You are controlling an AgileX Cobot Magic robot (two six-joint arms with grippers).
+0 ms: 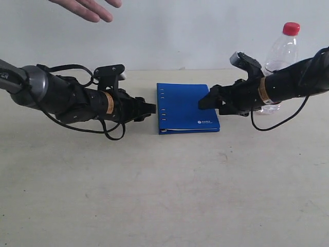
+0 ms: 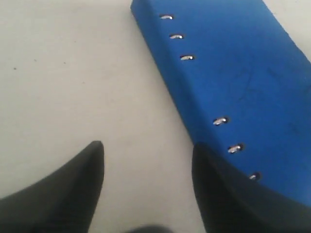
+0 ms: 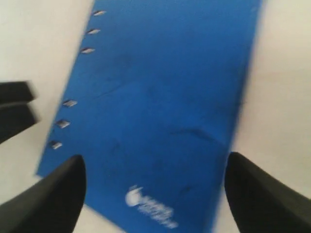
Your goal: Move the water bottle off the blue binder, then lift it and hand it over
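The blue binder (image 1: 187, 108) lies flat at the table's middle, slots on its left spine edge and a white logo at its near right corner. The water bottle (image 1: 281, 54), clear with a red cap, stands upright on the table at the back right, off the binder and partly hidden by my right arm. My left gripper (image 1: 149, 109) is open just left of the spine (image 2: 243, 82), nothing between its fingers (image 2: 73, 189). My right gripper (image 1: 204, 101) is open over the binder's right part (image 3: 165, 107), around the logo corner and holding nothing.
A person's hand (image 1: 87, 7) reaches in at the top left above the left arm. The left gripper's fingertips (image 3: 14, 104) show beyond the binder's spine in the right wrist view. Bare beige table (image 1: 164, 190) stretches in front of the binder.
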